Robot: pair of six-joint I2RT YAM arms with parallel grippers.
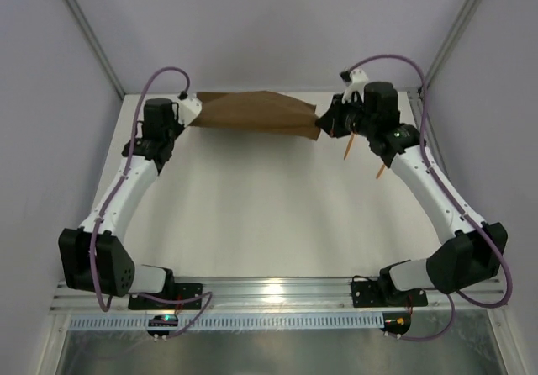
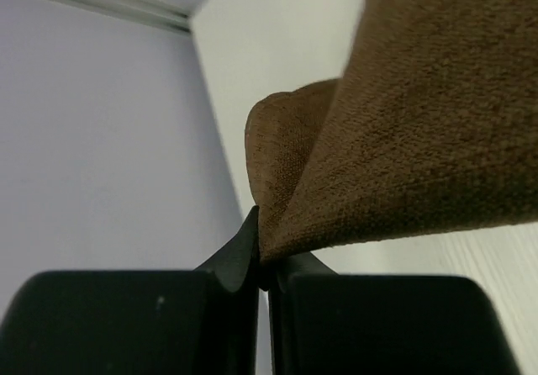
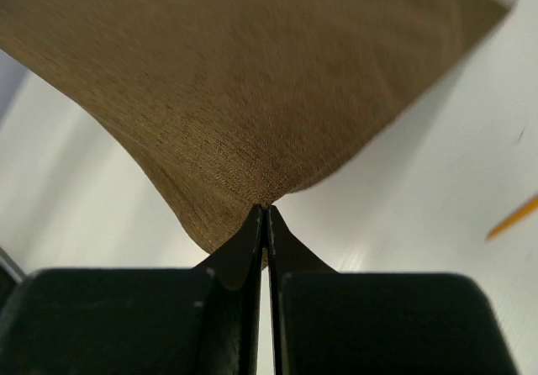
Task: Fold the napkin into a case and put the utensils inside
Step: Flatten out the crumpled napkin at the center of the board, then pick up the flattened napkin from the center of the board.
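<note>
Both sets of jaws are pinching cloth. The left gripper is clamping one end of the napkin and the right gripper is clamping the other, so the napkin is hanging stretched between them along the far edge of the table. The utensils are lying near the far right corner, just beside the right gripper. For a clean fold, both grippers should be travelling together under even tension, laying the edges down squarely. Whether the napkin is already doubled is hard to tell.
</note>
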